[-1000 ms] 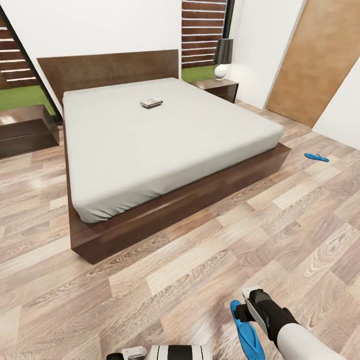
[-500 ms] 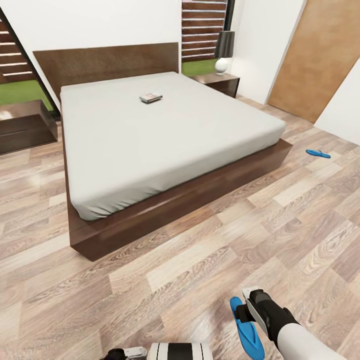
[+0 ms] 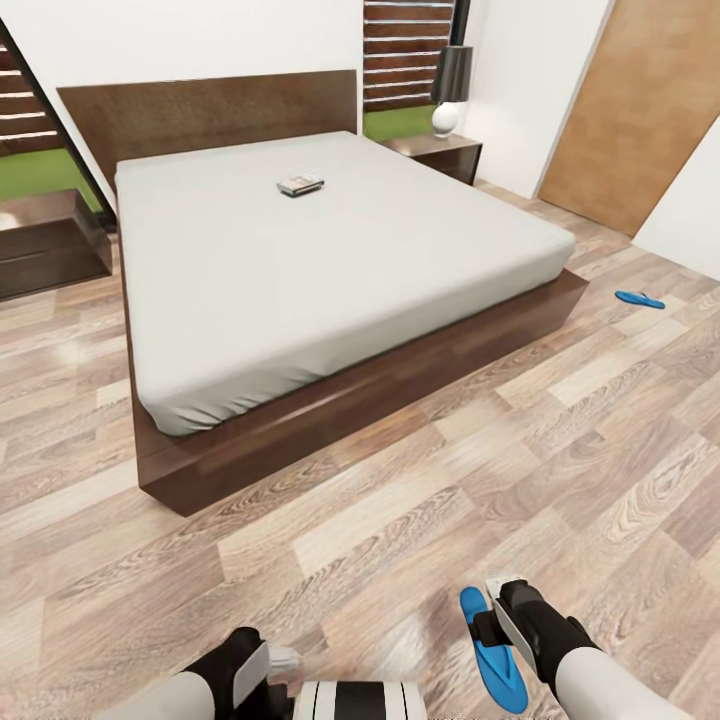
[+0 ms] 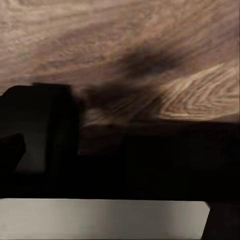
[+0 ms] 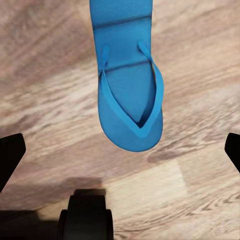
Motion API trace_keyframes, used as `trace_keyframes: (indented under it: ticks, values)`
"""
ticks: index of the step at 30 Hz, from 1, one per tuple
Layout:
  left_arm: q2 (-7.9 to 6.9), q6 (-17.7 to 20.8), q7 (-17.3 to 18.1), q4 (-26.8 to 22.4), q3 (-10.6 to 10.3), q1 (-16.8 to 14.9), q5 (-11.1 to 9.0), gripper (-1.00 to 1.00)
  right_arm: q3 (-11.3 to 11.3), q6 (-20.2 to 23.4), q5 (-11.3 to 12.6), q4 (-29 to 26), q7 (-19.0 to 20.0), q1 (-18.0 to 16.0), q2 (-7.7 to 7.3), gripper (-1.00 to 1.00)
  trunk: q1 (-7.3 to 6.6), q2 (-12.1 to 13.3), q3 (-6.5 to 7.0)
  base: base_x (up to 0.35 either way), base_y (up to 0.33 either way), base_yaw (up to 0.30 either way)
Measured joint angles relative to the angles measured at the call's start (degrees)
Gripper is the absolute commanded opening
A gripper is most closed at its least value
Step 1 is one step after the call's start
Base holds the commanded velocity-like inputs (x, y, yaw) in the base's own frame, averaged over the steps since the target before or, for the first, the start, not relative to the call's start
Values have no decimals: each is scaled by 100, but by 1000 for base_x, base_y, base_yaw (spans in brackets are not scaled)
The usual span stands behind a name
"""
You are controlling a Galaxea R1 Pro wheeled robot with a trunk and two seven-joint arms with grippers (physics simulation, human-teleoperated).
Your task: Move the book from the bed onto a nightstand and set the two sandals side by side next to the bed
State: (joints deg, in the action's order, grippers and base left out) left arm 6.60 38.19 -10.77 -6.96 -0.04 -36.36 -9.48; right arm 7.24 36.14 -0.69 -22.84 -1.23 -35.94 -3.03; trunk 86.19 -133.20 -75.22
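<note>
The bed (image 3: 330, 250), with an off-white mattress and a dark wood frame, stands in the middle of the head view. The book (image 3: 300, 185) lies on the mattress near the headboard. One blue sandal (image 3: 640, 299) lies on the floor to the right of the bed. My right gripper (image 3: 487, 612) is low at the front right, open near the second sandal (image 3: 497, 660), which lies on the planks; in the right wrist view that sandal (image 5: 130, 95) shows its thong straps. My left gripper (image 3: 268, 668) is at the bottom edge, its jaws unclear.
A nightstand (image 3: 440, 155) with a black-shaded lamp (image 3: 448, 95) stands at the bed's far right, another nightstand (image 3: 50, 240) at its left. A brown door (image 3: 630, 110) is at the right wall. Wood-plank floor (image 3: 400, 480) stretches between me and the bed.
The whole view has shifted, so the camera moved. My left arm has risen into the bottom of the view. The right gripper is still open and holds nothing; the sandal lies on the floor.
</note>
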Motion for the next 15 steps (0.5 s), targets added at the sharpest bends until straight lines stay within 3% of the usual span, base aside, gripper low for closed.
trace_keyframes:
  ticks: [8,15]
  values:
    - [74,680,-67,-427,10,-389,-14,100,-21,6,8,7,0,0,-31,100,0,0,-74,0,0,0]
    - [160,1175,-188,-815,12,-544,-20,100,-25,8,5,8,3,0,-46,100,0,0,-139,0,0,0]
